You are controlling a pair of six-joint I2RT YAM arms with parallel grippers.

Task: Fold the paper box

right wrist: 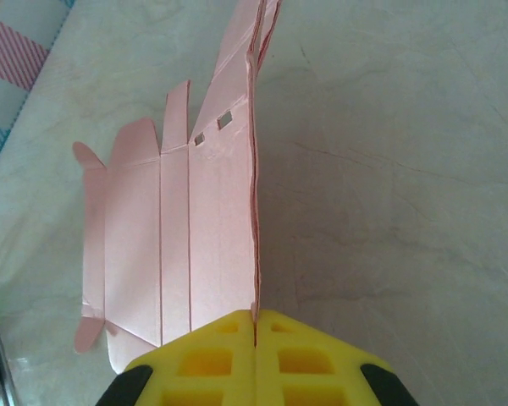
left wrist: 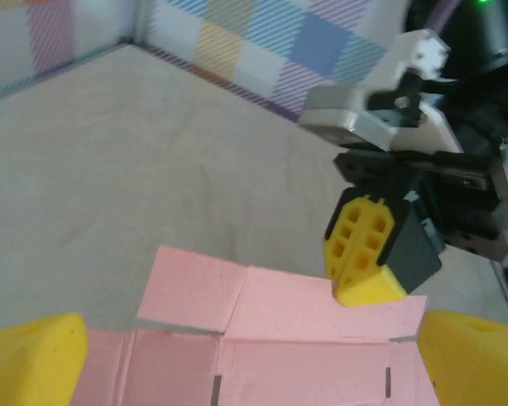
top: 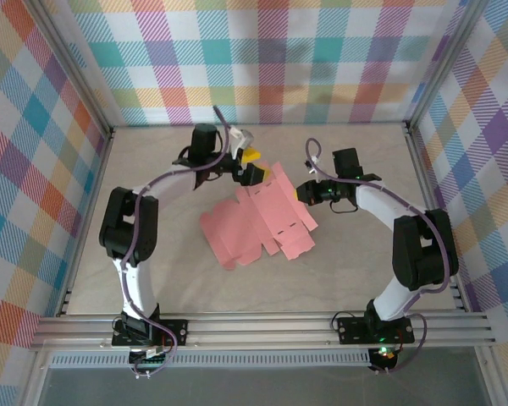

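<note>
The paper box (top: pixel 258 222) is a salmon-pink die-cut sheet with flaps, lying partly unfolded in the middle of the table. My right gripper (top: pixel 303 193) is shut on its right edge. In the right wrist view the yellow fingertips (right wrist: pixel 256 355) pinch that raised edge of the sheet (right wrist: pixel 178 228) between them. My left gripper (top: pixel 254 166) hangs open over the sheet's far side. In the left wrist view its yellow fingers (left wrist: pixel 34 355) stand wide apart on either side of the pink card (left wrist: pixel 305 338), with the right gripper's fingers (left wrist: pixel 366 254) gripping the far flap.
Plaid walls (top: pixel 262 59) enclose the beige tabletop (top: pixel 152 279) on three sides. An aluminium rail (top: pixel 262 330) runs along the near edge where the arm bases are bolted. Bare table surrounds the sheet to the left, front and right.
</note>
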